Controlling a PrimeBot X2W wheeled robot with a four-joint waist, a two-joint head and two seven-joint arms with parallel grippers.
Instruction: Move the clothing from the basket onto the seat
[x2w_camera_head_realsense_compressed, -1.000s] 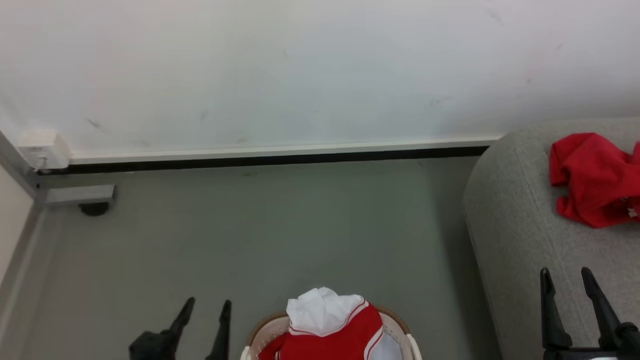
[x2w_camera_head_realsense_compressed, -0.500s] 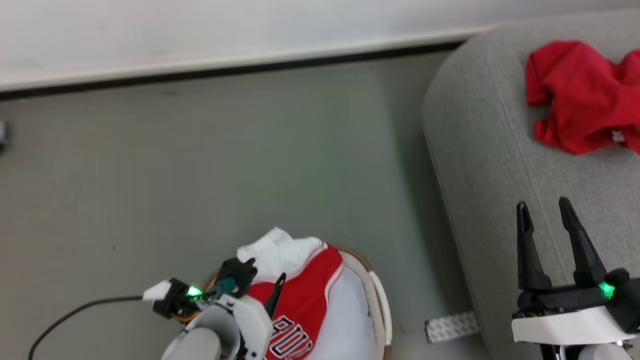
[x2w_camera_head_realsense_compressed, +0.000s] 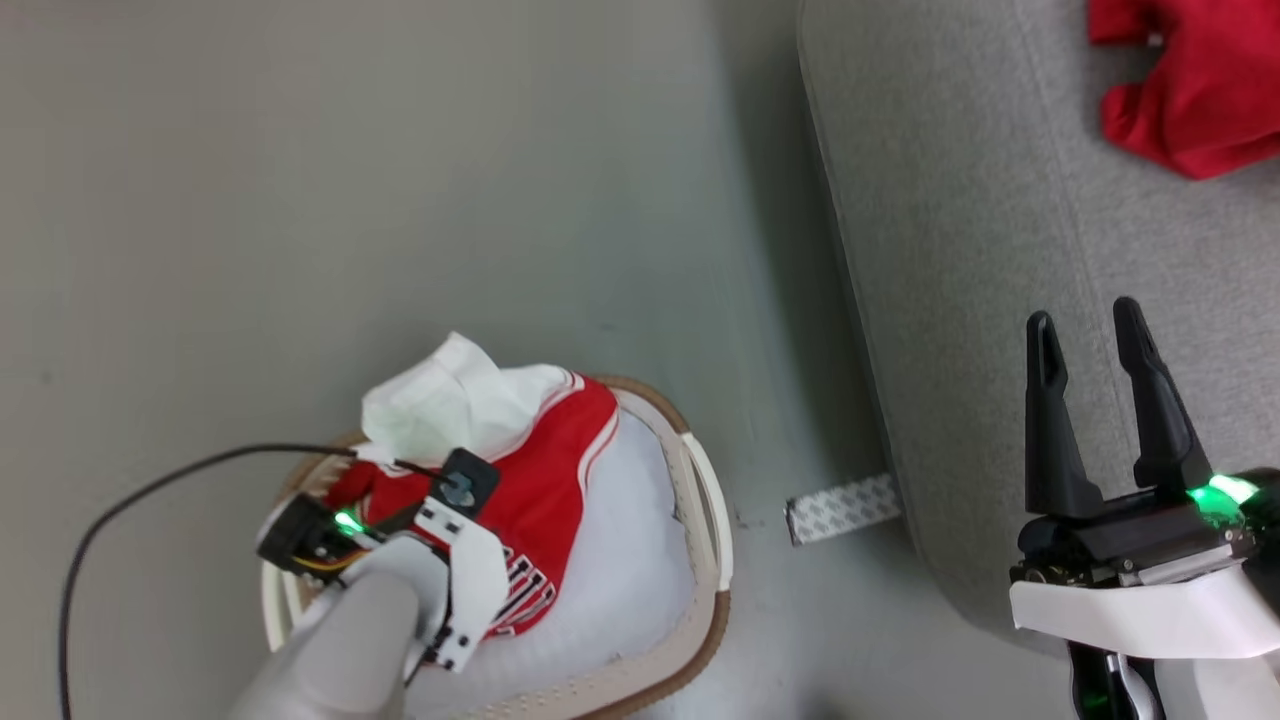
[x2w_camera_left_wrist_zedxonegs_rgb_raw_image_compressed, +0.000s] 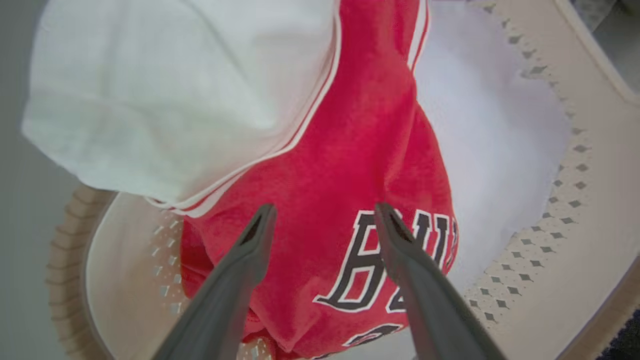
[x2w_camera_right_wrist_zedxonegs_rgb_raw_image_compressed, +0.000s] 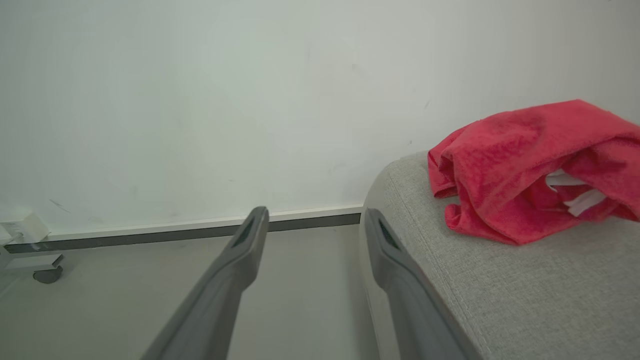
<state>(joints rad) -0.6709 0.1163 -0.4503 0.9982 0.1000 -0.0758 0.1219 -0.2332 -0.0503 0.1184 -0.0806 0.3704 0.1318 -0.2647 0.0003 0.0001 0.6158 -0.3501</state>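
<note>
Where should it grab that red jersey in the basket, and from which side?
Probably the raised red ridge of the jersey above the lettering, from straight overhead: it humps up clear of the basket wall, and the open left gripper hangs over it.

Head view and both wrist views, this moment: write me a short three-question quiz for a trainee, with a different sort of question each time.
1. True or false: the left hand is shut on the red jersey in the basket.
2. Where does the crumpled red garment lie? A) on the floor B) on the sofa C) in the basket
3. Fill in: the right hand, open near the sofa's edge, holds ____.

Key: 1 false, its fingers stand open over the jersey; 2 B; 3 nothing.
</note>
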